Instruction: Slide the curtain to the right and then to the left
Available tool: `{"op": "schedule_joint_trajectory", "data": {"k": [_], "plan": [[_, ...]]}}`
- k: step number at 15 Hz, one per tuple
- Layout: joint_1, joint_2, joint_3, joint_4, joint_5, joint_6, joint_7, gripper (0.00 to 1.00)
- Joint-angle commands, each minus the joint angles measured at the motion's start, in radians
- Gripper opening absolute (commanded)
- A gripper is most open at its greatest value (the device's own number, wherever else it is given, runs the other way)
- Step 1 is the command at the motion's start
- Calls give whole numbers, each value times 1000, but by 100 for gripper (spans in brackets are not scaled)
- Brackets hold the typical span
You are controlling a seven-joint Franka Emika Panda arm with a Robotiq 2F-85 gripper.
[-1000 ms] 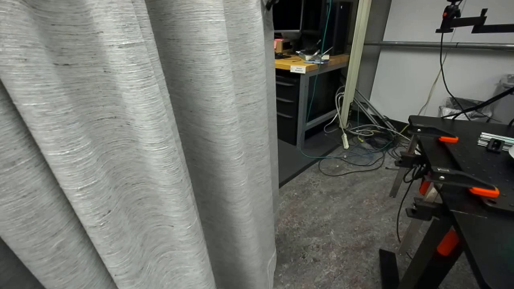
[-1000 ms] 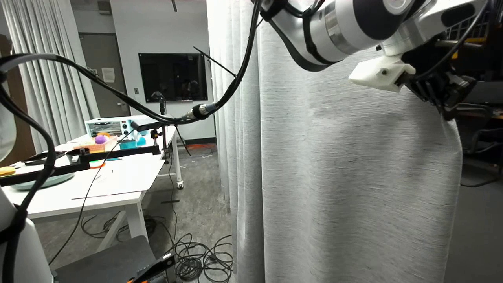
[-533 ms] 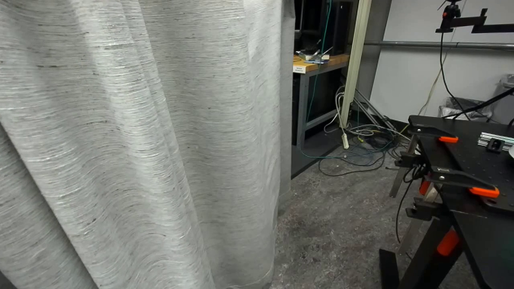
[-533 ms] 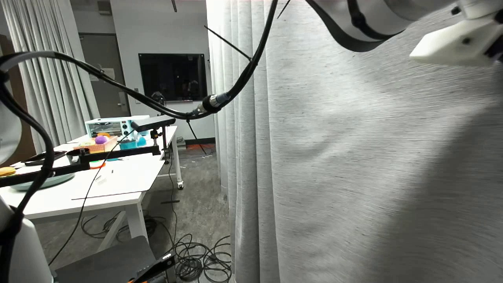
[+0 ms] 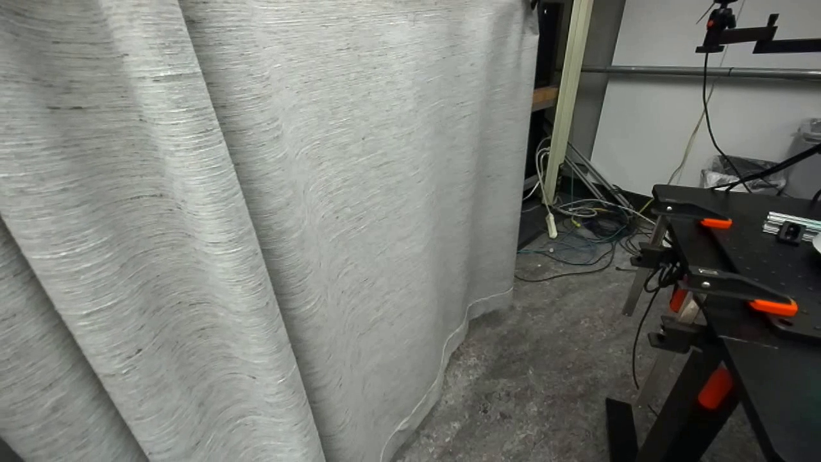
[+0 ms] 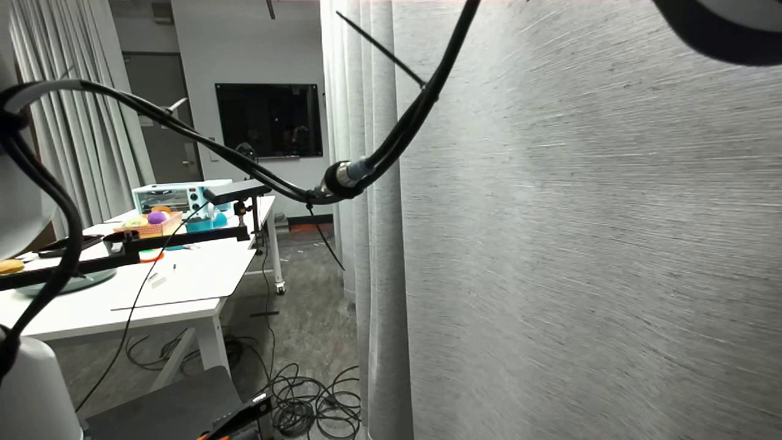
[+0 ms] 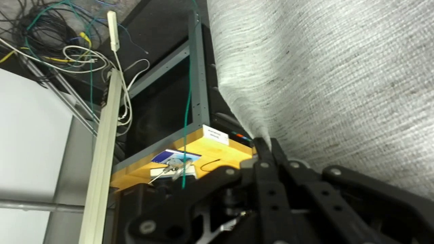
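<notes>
Fingers [image 7: 266, 176] clench a thin tuck at the free edge of the curtain [image 7: 325, 67], their tips pressed together on the cloth; the wrist view blurs there, so how deep the bite goes is hard to tell. From the left of an exterior view, the curtain [image 5: 359, 192] hangs in deep slanting folds, then smooths into a broad sheet up to its right-hand edge. Just right of that edge shows a pale post [image 5: 569, 96], then a tangle of cords [image 5: 606, 224] on the floor [image 5: 526, 378], and farthest right a black counter [image 5: 782, 378] bearing orange-tipped clamps [image 5: 737, 287], well apart from the cloth. Sliding rightward looks like the step in hand, probably well along. Doing it well likely calls for a level, unhurried sideways pull, since a shallow pinch could slip if jerked; the hem should pass clear of the cords. Then pause, let the folds settle, and open the fingers to let go of the curtain.
</notes>
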Motion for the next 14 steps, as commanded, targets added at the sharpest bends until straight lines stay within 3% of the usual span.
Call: {"op": "schedule_joint_trajectory", "data": {"k": [1,2,4,12,14], "plan": [[-110,79,72,59,120,-96,-159,0],[-11,-184,18,-176,-9,-111,-171,0],[-22,-245,41,-226,12,-126,-275,0],[-81,-697,148,-599,90,-398,-602,0],[-100,-809,175,-684,70,-471,-631,0]]}}
